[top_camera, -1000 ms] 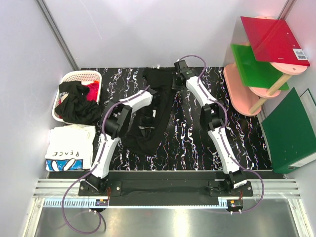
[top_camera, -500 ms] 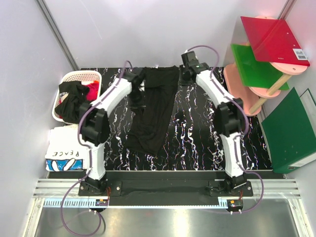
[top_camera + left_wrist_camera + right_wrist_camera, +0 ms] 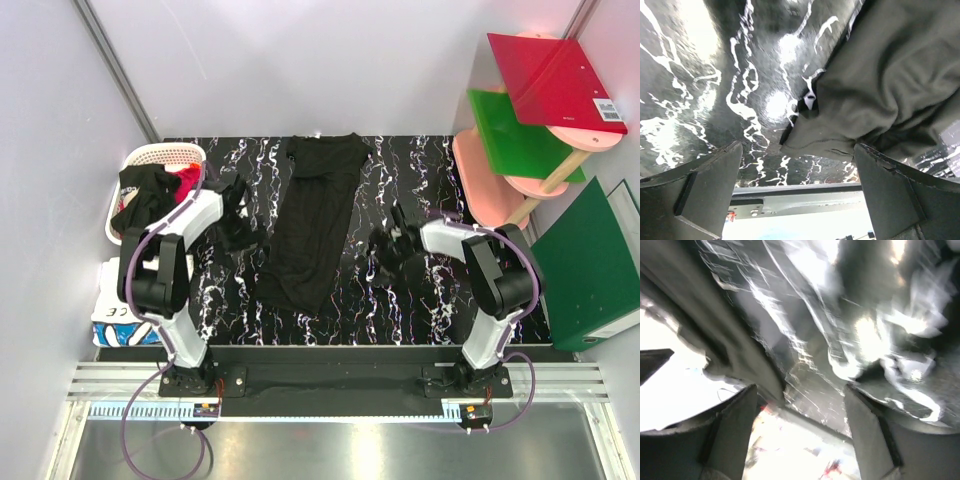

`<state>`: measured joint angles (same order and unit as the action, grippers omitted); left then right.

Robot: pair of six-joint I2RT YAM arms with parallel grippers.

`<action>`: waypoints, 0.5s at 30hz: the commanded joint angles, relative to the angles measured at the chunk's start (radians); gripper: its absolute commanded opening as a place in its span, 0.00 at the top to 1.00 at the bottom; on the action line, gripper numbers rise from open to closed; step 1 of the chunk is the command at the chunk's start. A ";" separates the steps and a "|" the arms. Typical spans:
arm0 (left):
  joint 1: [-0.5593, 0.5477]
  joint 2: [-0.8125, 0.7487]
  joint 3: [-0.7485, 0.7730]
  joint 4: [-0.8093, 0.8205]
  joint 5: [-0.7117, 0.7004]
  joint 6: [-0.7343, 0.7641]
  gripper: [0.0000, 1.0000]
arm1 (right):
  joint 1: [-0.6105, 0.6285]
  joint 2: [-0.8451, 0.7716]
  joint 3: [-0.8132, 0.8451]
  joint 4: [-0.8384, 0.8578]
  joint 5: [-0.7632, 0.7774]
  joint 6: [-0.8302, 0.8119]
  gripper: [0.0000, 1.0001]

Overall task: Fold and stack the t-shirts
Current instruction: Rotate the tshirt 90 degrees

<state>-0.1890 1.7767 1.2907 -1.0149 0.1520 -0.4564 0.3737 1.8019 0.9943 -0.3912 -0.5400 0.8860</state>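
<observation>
Now the black shirt (image 3: 315, 210) is lying as a long strip on the tabletop (image 3: 420, 300), the left arm (image 3: 190, 215) and right arm (image 3: 455, 238) hovering beside it, jaws spread and empty. Next they are probably needing to pinch its long sides around mid-length for the crosswise fold.

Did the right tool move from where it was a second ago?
Yes. The right tool pulled back from the far edge of the table toward its near edge, and is now mid-table, right of the black shirt.
</observation>
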 commanded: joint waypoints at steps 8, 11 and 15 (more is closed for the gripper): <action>-0.007 -0.146 -0.321 0.236 0.110 -0.085 0.01 | 0.154 0.019 -0.089 0.420 -0.176 0.353 0.26; -0.006 -0.154 -0.392 0.263 0.110 -0.090 0.01 | 0.203 0.085 -0.054 0.414 -0.199 0.392 0.34; -0.006 -0.163 -0.432 0.283 0.121 -0.096 0.01 | 0.254 0.108 -0.029 0.344 -0.193 0.418 0.36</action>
<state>-0.1951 1.6218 0.9020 -0.8200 0.2497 -0.5411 0.5907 1.8954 0.9291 -0.0185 -0.7006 1.2324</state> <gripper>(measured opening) 0.987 0.647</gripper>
